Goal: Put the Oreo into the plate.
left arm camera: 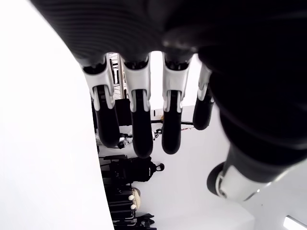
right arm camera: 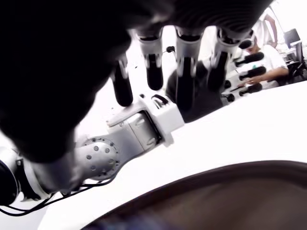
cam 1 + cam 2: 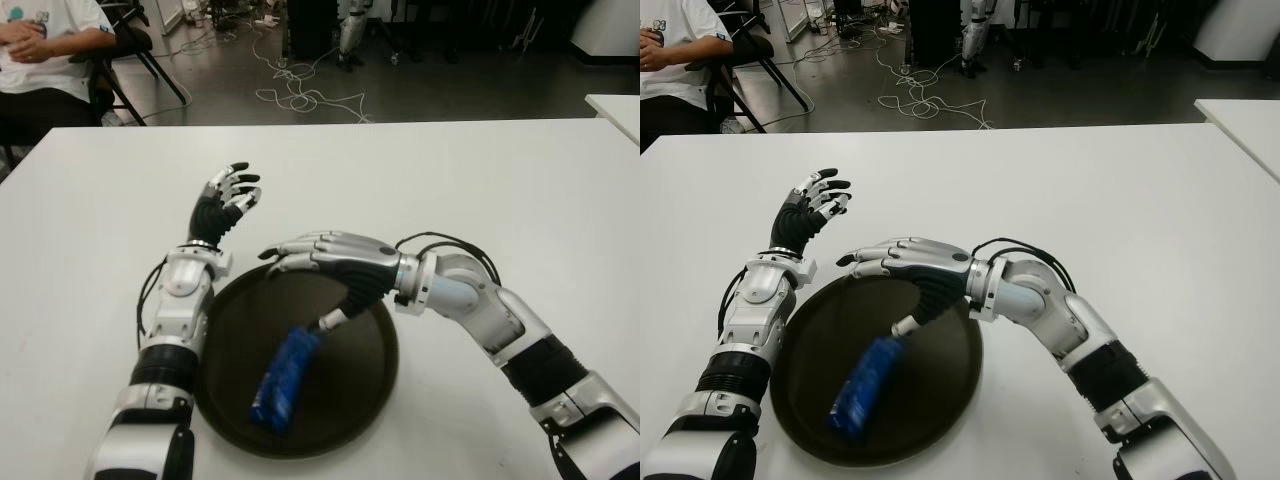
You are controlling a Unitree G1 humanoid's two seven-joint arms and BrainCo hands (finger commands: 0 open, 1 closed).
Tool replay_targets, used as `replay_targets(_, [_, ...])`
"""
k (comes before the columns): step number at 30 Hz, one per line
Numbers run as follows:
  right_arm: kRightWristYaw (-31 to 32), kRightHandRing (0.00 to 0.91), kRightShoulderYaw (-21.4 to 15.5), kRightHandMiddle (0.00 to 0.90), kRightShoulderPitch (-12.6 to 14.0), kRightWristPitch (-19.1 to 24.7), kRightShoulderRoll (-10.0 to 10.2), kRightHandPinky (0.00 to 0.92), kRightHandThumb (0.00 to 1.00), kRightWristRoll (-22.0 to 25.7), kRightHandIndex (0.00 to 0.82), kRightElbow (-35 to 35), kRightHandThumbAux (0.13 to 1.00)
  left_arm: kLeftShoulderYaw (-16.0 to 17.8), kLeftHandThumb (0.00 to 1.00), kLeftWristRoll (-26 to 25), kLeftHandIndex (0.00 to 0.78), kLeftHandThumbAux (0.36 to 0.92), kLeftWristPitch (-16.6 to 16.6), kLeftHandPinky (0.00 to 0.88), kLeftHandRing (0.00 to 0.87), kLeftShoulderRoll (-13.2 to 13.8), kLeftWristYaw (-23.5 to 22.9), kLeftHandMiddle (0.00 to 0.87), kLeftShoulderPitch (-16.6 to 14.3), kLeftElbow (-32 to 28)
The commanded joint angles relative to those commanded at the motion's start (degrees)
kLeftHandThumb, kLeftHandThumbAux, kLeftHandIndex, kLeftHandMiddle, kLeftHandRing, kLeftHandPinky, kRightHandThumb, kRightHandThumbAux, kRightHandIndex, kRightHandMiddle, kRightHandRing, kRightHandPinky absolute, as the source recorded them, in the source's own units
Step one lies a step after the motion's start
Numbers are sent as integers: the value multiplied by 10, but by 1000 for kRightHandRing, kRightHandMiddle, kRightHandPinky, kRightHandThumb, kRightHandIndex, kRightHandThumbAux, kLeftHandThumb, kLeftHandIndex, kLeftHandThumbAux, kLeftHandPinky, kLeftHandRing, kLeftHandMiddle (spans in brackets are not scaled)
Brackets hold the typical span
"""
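Oreo (image 3: 284, 377) lies in plate (image 3: 375, 375); right hand (image 3: 325, 262) above, fingers spread, empty; left hand (image 3: 225, 200) beside rim, relaxed

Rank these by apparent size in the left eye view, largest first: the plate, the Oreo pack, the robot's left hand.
1. Plate.
2 and 3. Oreo pack and left hand: too alike to rank, and the pack lies nearer the camera.

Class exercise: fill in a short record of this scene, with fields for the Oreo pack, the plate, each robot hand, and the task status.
Oreo pack: blue pack lying inside the plate
Plate: dark round plate on the white table
Right hand: open, over the plate's far rim, thumb tip at the pack's end
Left hand: open, raised, left of the plate
Status: pack in plate
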Motion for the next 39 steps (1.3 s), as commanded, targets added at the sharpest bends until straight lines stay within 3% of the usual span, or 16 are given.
replay_targets(13, [-12,0,0,0,-4,-9,-1,0,0,-18,0,10,537,3,265,-2,217,736,-13,302,297,-3,0,314,-3,10])
replay_targets(28, [-50,0,-12,0,-14,-35,-1,0,0,-31,0,40,560,-2,278,9,227,751,-28,298,303,-1,6,319,-14,34])
replay_targets(39, [-85,0,-99,0,-76,-92,-29,0,0,34,0,154,592,1,255,5,203,754,-4,310,288,-2,10,292,-26,46])
